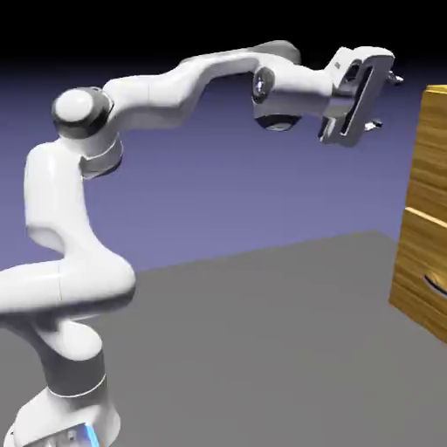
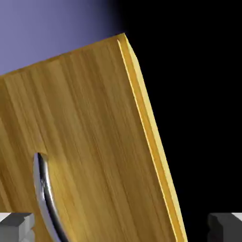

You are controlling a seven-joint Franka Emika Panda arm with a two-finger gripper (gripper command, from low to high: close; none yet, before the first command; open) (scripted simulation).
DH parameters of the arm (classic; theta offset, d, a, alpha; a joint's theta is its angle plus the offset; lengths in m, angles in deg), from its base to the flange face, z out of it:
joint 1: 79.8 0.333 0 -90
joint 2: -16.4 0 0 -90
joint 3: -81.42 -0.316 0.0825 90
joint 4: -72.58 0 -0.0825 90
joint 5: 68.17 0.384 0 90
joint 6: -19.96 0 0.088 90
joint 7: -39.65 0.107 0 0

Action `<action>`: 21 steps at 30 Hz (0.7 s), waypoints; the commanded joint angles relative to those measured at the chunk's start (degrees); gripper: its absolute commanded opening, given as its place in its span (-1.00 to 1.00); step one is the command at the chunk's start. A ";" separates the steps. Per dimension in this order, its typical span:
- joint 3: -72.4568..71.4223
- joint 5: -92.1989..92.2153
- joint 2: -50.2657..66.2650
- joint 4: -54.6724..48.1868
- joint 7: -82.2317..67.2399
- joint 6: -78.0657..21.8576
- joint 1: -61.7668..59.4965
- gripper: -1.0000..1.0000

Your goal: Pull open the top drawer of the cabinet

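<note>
The cabinet point(image 1: 426, 209) of golden-brown striped wood stands at the exterior view's right edge, its front split by a pale-yellow seam. The top drawer point(image 1: 434, 144) is its uppermost panel and looks shut. My gripper point(image 1: 388, 102) hangs open in the air a short way left of that panel, level with the cabinet's top and touching nothing. In the hand view the drawer's wood front point(image 2: 94, 123) fills the left and middle. A thin curved metal handle point(image 2: 45, 194) shows at lower left, just right of my left fingertip point(image 2: 16, 227). My gripper point(image 2: 121, 229) holds nothing.
Below the top drawer, a lower drawer point(image 1: 419, 288) carries a dark curved handle point(image 1: 434, 283). The grey table point(image 1: 262, 349) stretches between the robot's base and the cabinet. In the hand view, the space right of the wood panel's edge is black.
</note>
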 commanded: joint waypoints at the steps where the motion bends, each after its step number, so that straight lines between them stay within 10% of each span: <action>1: -1.39 1.98 -0.24 -1.03 -2.50 -0.27 -1.74 0.00; 21: -28.44 40.45 -5.01 -21.17 -51.05 -5.46 -35.54 0.00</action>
